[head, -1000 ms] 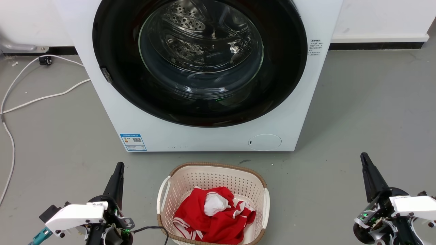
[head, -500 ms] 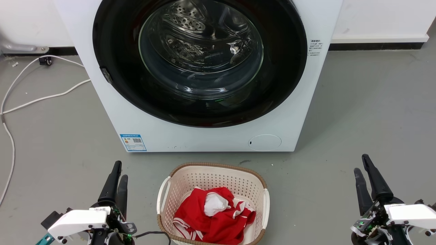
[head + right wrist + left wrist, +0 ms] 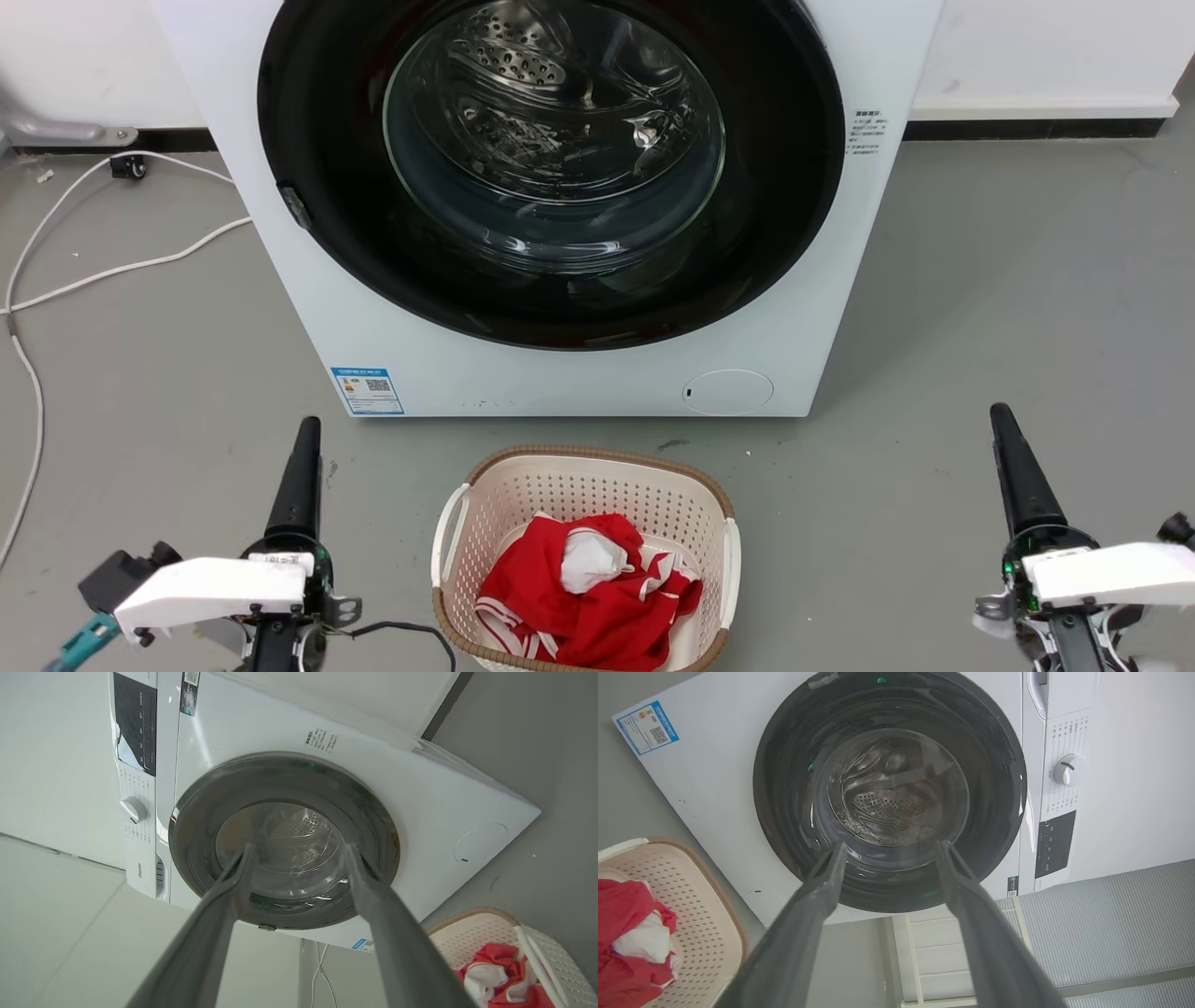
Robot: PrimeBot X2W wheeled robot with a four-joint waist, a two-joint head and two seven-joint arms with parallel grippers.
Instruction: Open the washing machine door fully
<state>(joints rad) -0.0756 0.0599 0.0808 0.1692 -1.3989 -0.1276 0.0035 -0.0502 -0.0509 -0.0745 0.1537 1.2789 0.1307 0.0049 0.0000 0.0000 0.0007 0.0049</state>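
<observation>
Holds left fingers (image 3: 817, 905) and right fingers (image 3: 383, 914) spread and empty, beside the basket (image 3: 579, 485) — aimed at the door (image 3: 551, 168), shut flush on the washing machine (image 3: 560, 378) at the floor's far edge, likely readying a reach.

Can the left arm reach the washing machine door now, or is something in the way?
Probably yes: bare floor lies between the open left claw and the shut washing machine door; the laundry basket stands aside, to its right.

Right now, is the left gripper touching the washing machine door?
Apart. Head view: the left gripper sits low beside the basket, with bare floor between it and the washing machine door.
</observation>
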